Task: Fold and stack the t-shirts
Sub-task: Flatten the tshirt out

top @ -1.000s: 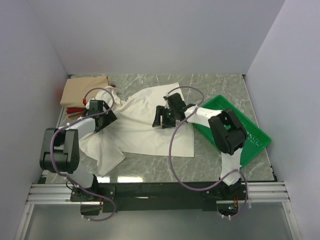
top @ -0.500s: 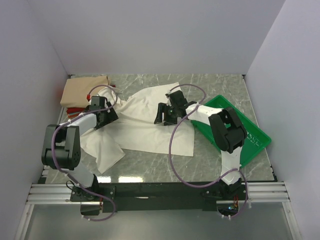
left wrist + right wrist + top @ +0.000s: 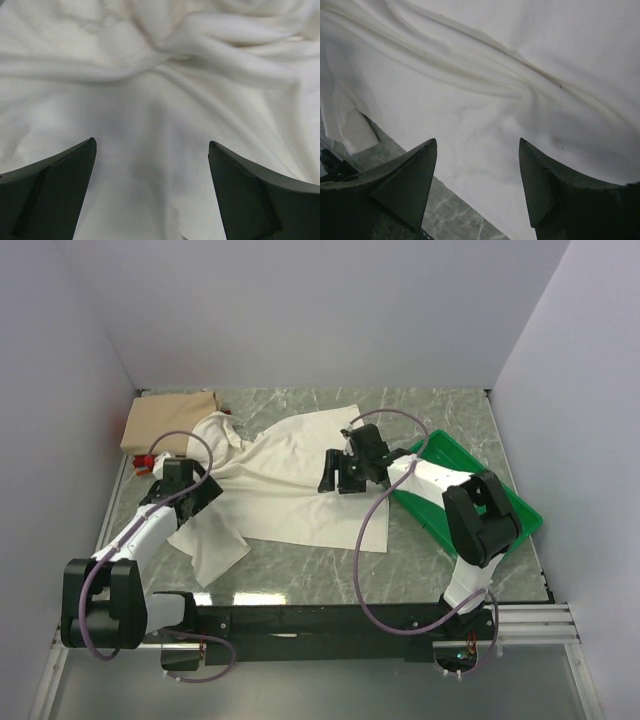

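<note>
Top external: cream t-shirt point(image 3: 290, 490) rumpled on worktop point(image 3: 430, 570).
Handling: likely soft, limp; pinch an edge.
Left tool point(image 3: 151, 142): released.
Right tool point(image 3: 477, 140): released.

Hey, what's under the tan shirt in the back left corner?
A bit of red shirt shows at the near edge of the tan shirt; the rest is covered, so its fold cannot be seen.
</note>
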